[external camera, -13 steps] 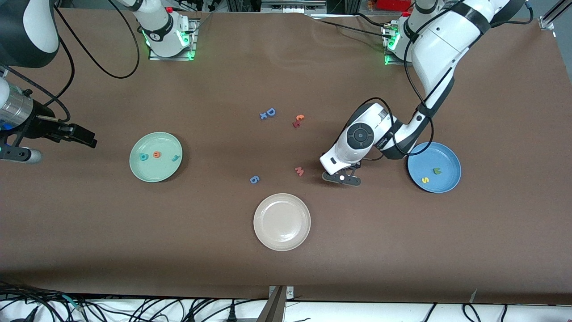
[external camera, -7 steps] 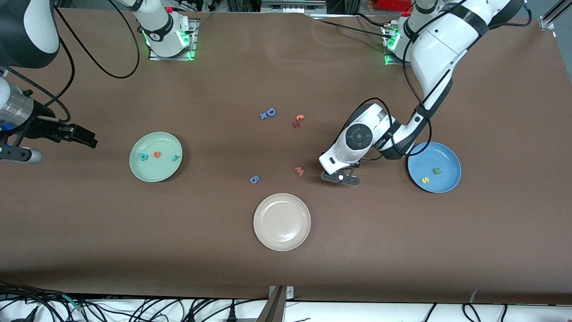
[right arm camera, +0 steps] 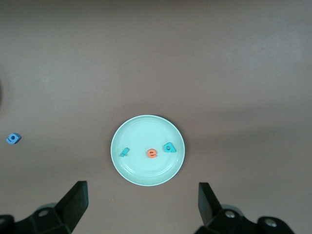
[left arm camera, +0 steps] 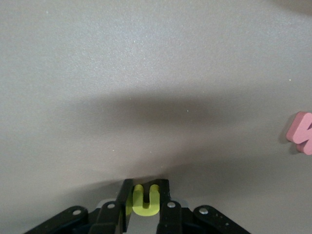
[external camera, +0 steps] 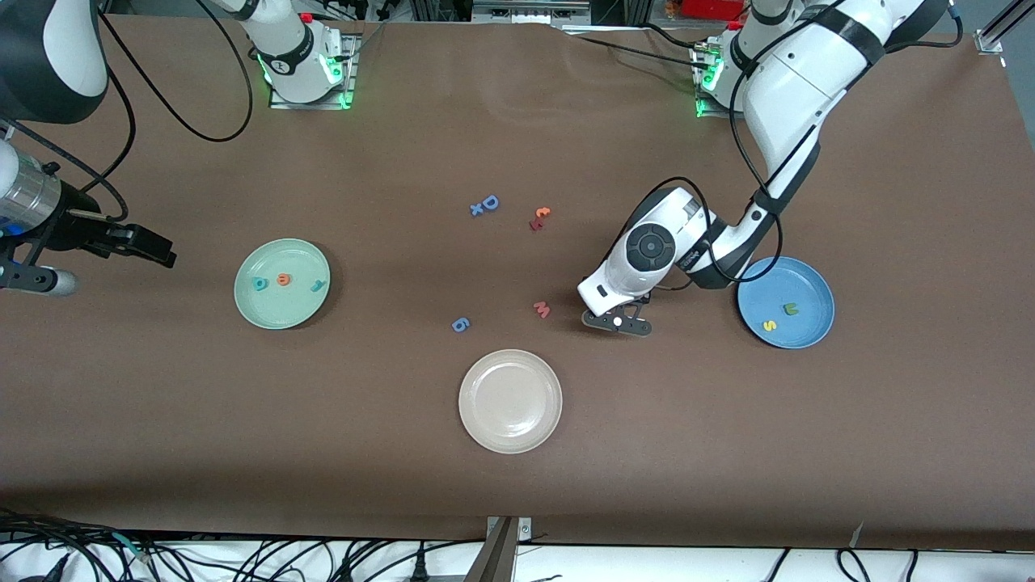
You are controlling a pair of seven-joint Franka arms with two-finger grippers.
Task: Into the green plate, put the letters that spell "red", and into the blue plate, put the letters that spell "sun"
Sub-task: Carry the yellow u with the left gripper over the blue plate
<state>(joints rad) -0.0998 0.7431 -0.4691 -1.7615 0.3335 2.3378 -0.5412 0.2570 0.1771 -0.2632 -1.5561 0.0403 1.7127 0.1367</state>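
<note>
No printed text or labels are legible.

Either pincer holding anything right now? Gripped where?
Left pincer is shut on the small yellow foam "u" letter, pinching its two outer sides. Right pincer is open, holding nothing.

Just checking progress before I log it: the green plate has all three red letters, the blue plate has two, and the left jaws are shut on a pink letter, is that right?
Not quite. The left gripper has its jaws shut on a yellow letter, as the left wrist view shows; the pink letter lies loose on the table. The counts hold: three letters in the green plate, none of them red, and two in the blue plate.
</note>
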